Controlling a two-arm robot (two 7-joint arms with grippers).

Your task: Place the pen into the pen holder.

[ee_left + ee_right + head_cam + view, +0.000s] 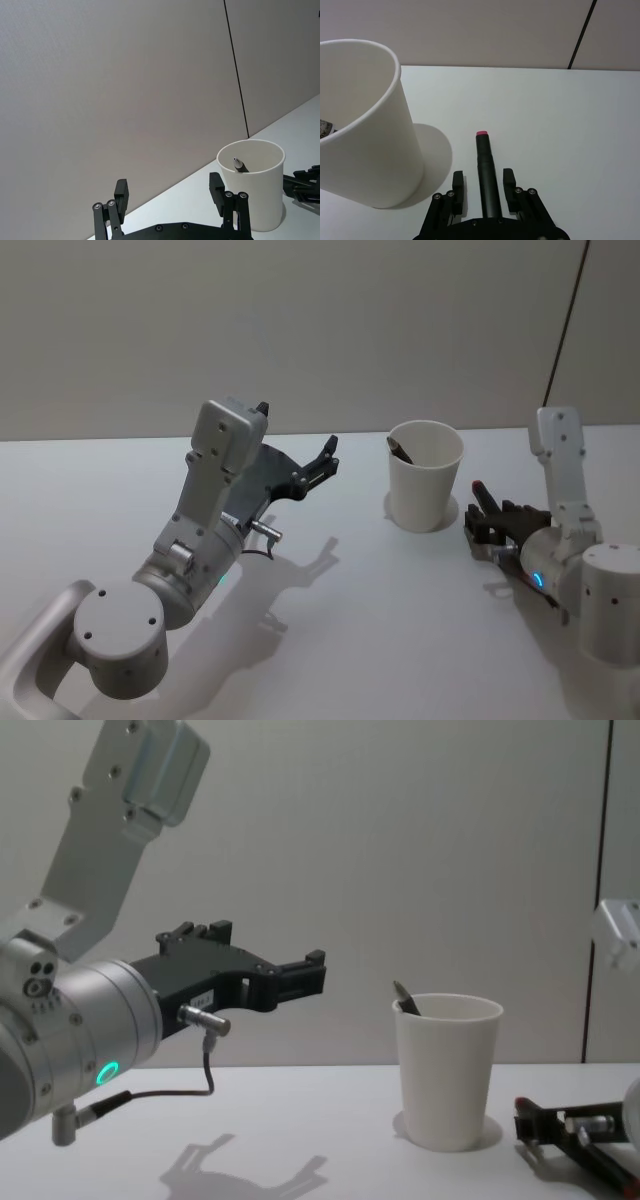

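The white paper pen holder (425, 490) stands upright on the table, with a dark pen (399, 449) leaning inside it. Another pen (485, 155), black with a red tip, lies on the table just right of the cup. My right gripper (483, 175) sits low on the table, open, one finger on each side of this pen with small gaps. In the head view the right gripper (492, 518) is beside the cup's base. My left gripper (320, 465) hangs open and empty in the air, left of the cup, fingers (120, 197) pointing toward the pen holder (252, 195).
The white table (330, 640) runs back to a plain grey wall with a dark vertical seam (565, 320). The left arm's silver body (180, 570) takes up the front left of the table. The right arm's wrist (600, 600) sits at the front right.
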